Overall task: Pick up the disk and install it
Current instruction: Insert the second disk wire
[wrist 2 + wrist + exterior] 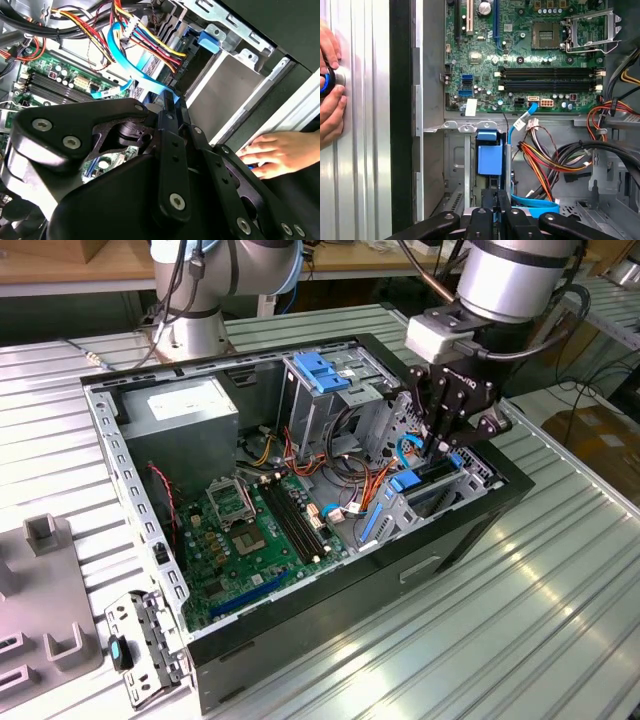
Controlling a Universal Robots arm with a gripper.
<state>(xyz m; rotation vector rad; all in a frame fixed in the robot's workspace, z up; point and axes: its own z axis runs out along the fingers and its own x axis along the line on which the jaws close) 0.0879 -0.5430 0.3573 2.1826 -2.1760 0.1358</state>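
**Exterior view.** Gripper (447, 448) hangs straight down into the front corner of the open computer case (110, 440), on the exterior view's right. Its dark fingers look drawn together. The tips are right above the drive bay, where the disk (405, 482) stands on edge in the slot with a blue rail showing at the top. Can't tell from here whether the tips touch it. The circuit board (250, 540) lies flat on the case floor. The grey power box (190, 410) sits at the far corner, and the metal cage with a blue top (322, 375) is between the power box and the gripper. The case sits on a ribbed metal table (520, 620). A loose bracket (140, 640) lies near the case's near corner.

**Second wrist view.** The black finger links fill the foreground, and the fingers (169, 107) are pressed close with no clear gap. A flat blue cable (137, 70) runs in between the tips, and a bundle of coloured wires (150, 37) runs just past them. A person's hand (280, 152) rests outside the case wall.

**First wrist view.** The fingertips (487, 202) are nearly closed and sit just short of the blue end of the disk (490, 155), which is down in its bay beside the board's edge. The flat blue cable looks pinched between them. Two hands (331, 107) hold a round knob with a blue ring (327, 80) on the table outside the case.
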